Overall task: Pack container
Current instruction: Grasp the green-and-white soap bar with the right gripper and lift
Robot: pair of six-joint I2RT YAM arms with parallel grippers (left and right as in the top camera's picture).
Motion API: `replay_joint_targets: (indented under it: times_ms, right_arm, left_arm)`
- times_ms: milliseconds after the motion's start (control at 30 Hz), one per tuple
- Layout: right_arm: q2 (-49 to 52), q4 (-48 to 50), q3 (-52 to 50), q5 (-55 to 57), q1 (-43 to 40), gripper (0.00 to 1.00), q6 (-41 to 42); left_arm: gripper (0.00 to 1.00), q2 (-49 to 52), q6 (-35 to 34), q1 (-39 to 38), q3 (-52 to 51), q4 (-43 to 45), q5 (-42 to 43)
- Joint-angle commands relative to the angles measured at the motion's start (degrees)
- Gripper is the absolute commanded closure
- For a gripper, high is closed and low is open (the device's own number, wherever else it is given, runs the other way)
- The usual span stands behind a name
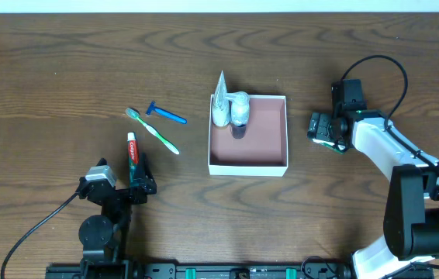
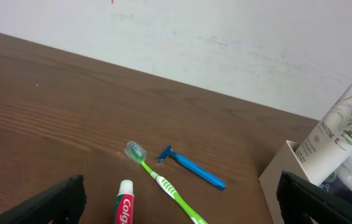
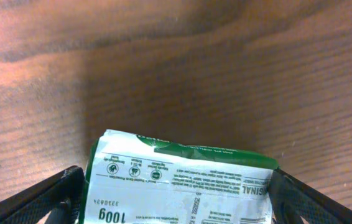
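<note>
The container (image 1: 247,168), a square white-walled box with a reddish-brown floor, sits mid-table. A white Pantene tube (image 1: 220,101) and a clear bottle (image 1: 239,110) stand in its far-left corner. A green toothbrush (image 1: 153,130), a blue razor (image 1: 166,114) and a red Colgate toothpaste tube (image 1: 133,153) lie on the table to its left. My left gripper (image 1: 126,180) is open over the near end of the toothpaste (image 2: 125,204), well above the table. My right gripper (image 1: 324,129), right of the container, is shut on a green-and-white carton (image 3: 176,168).
In the left wrist view the toothbrush (image 2: 163,183) and razor (image 2: 191,167) lie ahead, with the container corner (image 2: 282,180) and Pantene tube (image 2: 338,134) at the right. A white wall stands behind the table. Black cables trail from both arms.
</note>
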Motion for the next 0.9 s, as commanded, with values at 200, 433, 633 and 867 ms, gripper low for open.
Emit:
replay_joint_targets:
  times_ms: [200,433,633,867]
  right_arm:
    - [1.4,-1.3,-1.6,-2.9,-0.5,0.05,0.0]
    - [1.4,-2.0,-2.7,-3.1,-0.5,0.06,2.2]
    - [1.4,-2.0,-6.3,-3.0,-0.5,0.04,6.1]
    - [1.4,-1.1,-7.5,-3.1,-0.5,0.05,6.2]
  left_arm:
    - [0.02,-0.3,0.7,0.1,-1.0,-2.0,0.4]
    - [0.02,-0.3,0.7,0.1,-1.0,-2.0,0.4]
    - [0.02,-0.3,0.7,0.1,-1.0,-2.0,0.4]
    - [0.02,-0.3,0.7,0.1,-1.0,-2.0,0.4]
